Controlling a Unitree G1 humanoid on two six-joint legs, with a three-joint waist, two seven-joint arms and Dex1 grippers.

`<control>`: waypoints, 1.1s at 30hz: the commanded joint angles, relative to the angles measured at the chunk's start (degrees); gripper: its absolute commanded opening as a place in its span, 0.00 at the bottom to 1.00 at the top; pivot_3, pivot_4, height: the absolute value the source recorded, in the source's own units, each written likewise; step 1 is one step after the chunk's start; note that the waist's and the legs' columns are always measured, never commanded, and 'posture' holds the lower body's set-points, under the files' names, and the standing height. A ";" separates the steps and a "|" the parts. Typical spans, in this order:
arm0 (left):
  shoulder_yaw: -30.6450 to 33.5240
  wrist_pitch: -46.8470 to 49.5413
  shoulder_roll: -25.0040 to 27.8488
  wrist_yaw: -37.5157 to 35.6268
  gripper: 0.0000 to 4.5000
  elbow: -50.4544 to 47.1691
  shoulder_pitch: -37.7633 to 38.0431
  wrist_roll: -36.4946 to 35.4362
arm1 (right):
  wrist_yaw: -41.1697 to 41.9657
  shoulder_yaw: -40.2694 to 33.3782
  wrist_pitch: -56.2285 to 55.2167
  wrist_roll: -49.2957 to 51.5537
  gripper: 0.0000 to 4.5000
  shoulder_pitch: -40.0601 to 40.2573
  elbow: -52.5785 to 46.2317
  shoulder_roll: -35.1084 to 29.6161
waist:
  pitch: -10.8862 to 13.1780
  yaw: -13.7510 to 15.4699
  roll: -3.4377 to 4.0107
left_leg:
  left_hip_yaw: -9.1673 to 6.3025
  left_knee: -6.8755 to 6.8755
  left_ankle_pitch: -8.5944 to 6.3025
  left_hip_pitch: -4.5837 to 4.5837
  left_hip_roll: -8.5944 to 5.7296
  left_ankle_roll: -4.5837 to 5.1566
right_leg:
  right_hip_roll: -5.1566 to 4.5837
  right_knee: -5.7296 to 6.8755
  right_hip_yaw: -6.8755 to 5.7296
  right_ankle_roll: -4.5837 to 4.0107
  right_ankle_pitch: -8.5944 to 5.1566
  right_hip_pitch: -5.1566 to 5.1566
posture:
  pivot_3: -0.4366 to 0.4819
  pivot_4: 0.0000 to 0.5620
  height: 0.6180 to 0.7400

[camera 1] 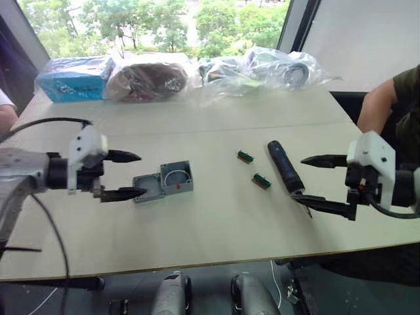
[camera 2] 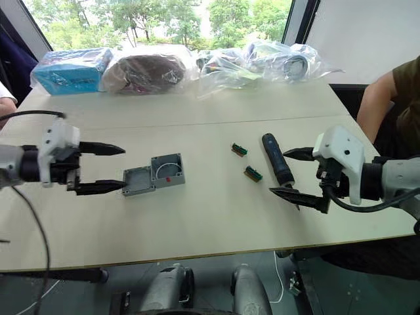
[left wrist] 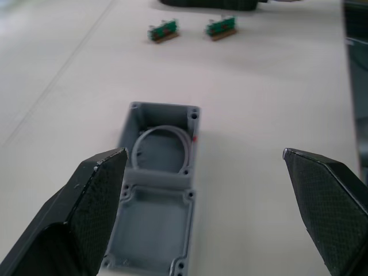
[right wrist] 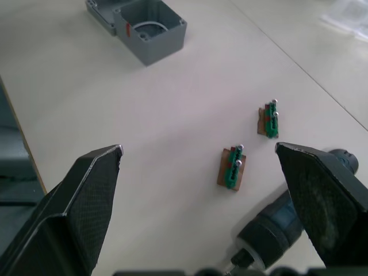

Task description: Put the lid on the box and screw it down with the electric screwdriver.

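The grey box stands open side up at the table's middle left, a whitish ring inside it. The flat grey lid lies against the box's left side, rim up. My left gripper is open just left of the lid, its lower finger at the lid's edge. The dark electric screwdriver lies on the table at the right, bit end toward me. My right gripper is open in the air above and to the right of that bit end, holding nothing; its wrist view shows the screwdriver close to one finger.
Two small green-brown blocks lie between the box and the screwdriver. A blue package and clear plastic bags line the table's far edge. A person's arm is at the right, and another arm at the left edge.
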 commanded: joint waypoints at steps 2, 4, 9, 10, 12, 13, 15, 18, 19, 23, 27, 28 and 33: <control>-9.09 -6.29 -4.65 -3.45 0.99 7.20 -7.92 6.53 | -3.01 2.21 -0.56 0.51 1.00 -1.06 -3.36 1.45 | 0.02 0.12 -0.05 | 0.01 0.01 0.00 0.00 -0.03 0.01 | 0.06 0.01 0.00 0.01 0.00 0.02 | 0.48 0.27 1.00; -12.72 -9.68 -6.86 -4.49 0.99 11.04 -11.30 10.20 | -4.82 2.39 0.18 1.43 1.00 -1.71 -4.34 2.19 | 0.06 0.12 -0.12 | 0.02 0.06 0.01 -0.02 -0.11 0.01 | 0.07 0.03 0.00 0.02 0.01 0.01 | 0.48 0.27 1.00; -18.42 -15.93 -11.36 -4.82 0.99 17.70 -15.52 17.18 | -7.55 1.01 0.98 1.78 1.00 0.11 -6.31 3.09 | 0.07 0.15 -0.14 | -0.04 0.12 0.01 -0.05 -0.13 0.01 | 0.07 0.04 0.02 0.03 0.02 0.03 | 0.48 0.27 1.00; -19.20 -17.01 -11.99 -4.77 0.99 18.74 -15.99 18.48 | -8.06 0.86 0.98 1.43 1.00 0.57 -6.60 3.08 | 0.07 0.15 -0.13 | -0.05 0.12 0.01 -0.05 -0.13 0.02 | 0.07 0.04 0.02 0.04 0.02 0.03 | 0.48 0.27 1.00; -20.73 -19.35 -13.55 -4.27 0.99 21.05 -16.01 20.96 | -9.43 -0.51 1.65 2.44 1.00 1.40 -7.60 3.62 | 0.07 0.14 -0.14 | -0.05 0.12 0.01 -0.06 -0.12 0.02 | 0.07 0.04 0.03 0.04 0.02 0.03 | 0.48 0.27 1.00; -21.38 -20.65 -14.37 -3.88 0.99 22.23 -15.92 22.16 | -9.86 -1.09 1.82 2.70 1.00 1.96 -8.03 3.78 | 0.07 0.12 -0.14 | -0.05 0.13 0.01 -0.06 -0.12 0.02 | 0.07 0.05 0.03 0.05 0.02 0.03 | 0.48 0.27 1.00; -22.05 -22.71 -15.68 -3.08 0.99 24.18 -15.95 23.98 | -10.61 -1.46 1.94 2.32 1.00 2.79 -8.71 3.82 | 0.08 0.15 -0.14 | -0.06 0.13 0.01 -0.06 -0.11 0.03 | 0.07 0.05 0.04 0.06 0.03 0.03 | 0.48 0.27 1.00; -22.26 -23.85 -17.60 -2.48 0.99 26.03 -16.68 25.10 | -11.62 -2.51 2.63 3.40 1.00 3.54 -9.68 3.96 | 0.08 0.13 -0.16 | -0.09 0.16 0.01 -0.06 -0.06 0.03 | 0.07 0.08 0.03 0.07 0.04 0.04 | 0.48 0.27 1.00; -22.26 -24.18 -18.05 -2.40 0.99 26.55 -16.86 25.45 | -11.85 -2.73 2.79 3.74 1.00 3.73 -9.97 4.00 | 0.08 0.13 -0.16 | -0.09 0.16 0.01 -0.05 -0.05 0.03 | 0.07 0.08 0.03 0.08 0.04 0.04 | 0.48 0.27 1.00; -22.58 -24.00 -19.66 -2.49 0.73 25.92 -16.80 25.95 | -12.59 -3.54 3.00 4.04 1.00 5.49 -11.22 4.12 | 0.08 0.19 -0.16 | -0.12 0.16 0.01 -0.06 -0.04 0.03 | 0.07 0.09 0.04 0.14 0.08 0.04 | 0.48 0.27 1.00; -23.01 -24.42 -20.48 -2.46 0.40 25.78 -16.75 26.87 | -13.35 -3.88 3.17 4.60 1.00 5.87 -11.58 4.15 | 0.08 0.14 -0.16 | -0.11 0.18 0.01 -0.06 -0.04 0.03 | 0.07 0.09 0.04 0.15 0.08 0.05 | 0.48 0.27 1.00; -23.08 -24.51 -20.75 -2.45 0.32 25.87 -16.82 27.16 | -13.54 -3.90 3.17 4.76 1.00 5.92 -11.66 4.09 | 0.08 0.14 -0.16 | -0.12 0.18 0.01 -0.06 -0.04 0.03 | 0.07 0.09 0.04 0.15 0.08 0.05 | 0.48 0.27 1.00; -24.23 -26.30 -21.27 -4.73 0.01 26.81 -17.59 28.26 | -14.45 -4.10 3.23 5.18 1.00 6.12 -11.90 3.84 | 0.08 0.21 -0.16 | -0.13 0.18 0.01 -0.06 -0.05 0.03 | 0.07 0.09 0.04 0.24 0.13 0.06 | 0.48 0.27 1.00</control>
